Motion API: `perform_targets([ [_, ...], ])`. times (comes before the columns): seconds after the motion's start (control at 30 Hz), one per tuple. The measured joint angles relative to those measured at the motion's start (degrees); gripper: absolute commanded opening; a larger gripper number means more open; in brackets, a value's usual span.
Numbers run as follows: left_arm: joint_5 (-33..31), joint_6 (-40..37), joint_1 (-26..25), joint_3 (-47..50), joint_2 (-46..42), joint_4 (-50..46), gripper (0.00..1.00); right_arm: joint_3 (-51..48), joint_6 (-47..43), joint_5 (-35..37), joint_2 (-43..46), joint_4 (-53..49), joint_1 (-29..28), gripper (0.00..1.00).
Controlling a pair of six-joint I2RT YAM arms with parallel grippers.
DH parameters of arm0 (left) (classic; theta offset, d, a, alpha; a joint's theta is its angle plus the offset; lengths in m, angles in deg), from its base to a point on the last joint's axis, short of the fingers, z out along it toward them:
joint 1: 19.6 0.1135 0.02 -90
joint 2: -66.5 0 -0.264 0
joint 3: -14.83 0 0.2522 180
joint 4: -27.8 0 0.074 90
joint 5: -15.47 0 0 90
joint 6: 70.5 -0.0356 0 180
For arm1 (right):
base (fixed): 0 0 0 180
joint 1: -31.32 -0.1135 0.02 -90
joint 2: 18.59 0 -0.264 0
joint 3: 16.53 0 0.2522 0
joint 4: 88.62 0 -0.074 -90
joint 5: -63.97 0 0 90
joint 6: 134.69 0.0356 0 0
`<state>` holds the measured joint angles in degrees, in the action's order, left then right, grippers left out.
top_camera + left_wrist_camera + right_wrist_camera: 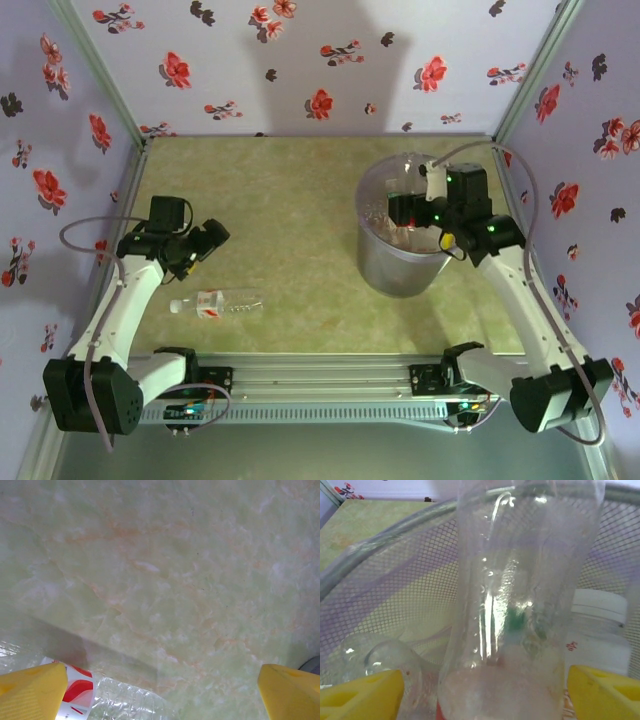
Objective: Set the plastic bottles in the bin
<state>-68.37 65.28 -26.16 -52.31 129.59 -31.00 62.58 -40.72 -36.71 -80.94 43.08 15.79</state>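
While the right gripper (485,682) gapes, a bottle (520,580) stands within.

Green marbled bench (290,200), floral-print walls (300,60) on three sides, slotted metal rail (320,378) along near edge.

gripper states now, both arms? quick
Left gripper: open, holding nothing.
Right gripper: open, jaws apart around a clear plastic bottle over the bin, a gap showing on one side.
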Motion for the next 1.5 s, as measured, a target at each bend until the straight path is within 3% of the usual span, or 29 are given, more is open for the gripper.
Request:
perform_targets([
  [0.13, -0.2, -0.7, 0.0, -1.8, 0.6, -0.7, 0.99, 3.8, -2.3, 3.3, -0.1, -4.5, 0.0, 0.88],
  [0.3, -0.2, -0.7, 0.0, -2.0, 0.7, -0.7, 0.99, 10.9, -3.7, 7.4, -3.3, -6.6, 0.0, 0.70],
  [0.4, -0.2, -0.7, 0.0, -2.0, 0.7, -0.7, 0.99, 12.9, -3.9, 8.2, -6.4, -6.4, 0.0, 0.65],
  [0.47, -0.2, -0.7, 0.0, -2.0, 0.7, -0.9, 0.99, 12.9, -3.5, 8.6, -8.3, -6.2, 0.0, 0.60],
  [0.73, -1.8, -1.5, 0.0, -2.8, 0.7, -5.8, 0.99, 6.3, -1.9, 7.2, -8.0, -2.4, -0.7, 0.58],
  [0.9, -3.2, -2.1, 0.0, -4.3, 0.7, -11.4, 1.00, 3.2, -1.2, 6.9, -4.3, -0.7, -0.7, 0.60],
  [1.1, -3.2, -0.1, 0.0, -4.3, 0.4, -17.3, 1.00, 5.9, -2.0, 7.8, -4.0, -4.0, -0.7, 0.83],
  [1.23, -3.0, 6.4, 0.0, -4.1, 0.0, -21.4, 1.00, 9.7, -2.6, 8.6, -4.0, -4.5, -0.7, 0.87],
  [1.5, 1.4, 21.3, 0.0, 2.9, -2.6, -20.0, 1.00, 10.3, -3.0, 8.8, -3.5, -4.3, -0.7, 0.88],
])
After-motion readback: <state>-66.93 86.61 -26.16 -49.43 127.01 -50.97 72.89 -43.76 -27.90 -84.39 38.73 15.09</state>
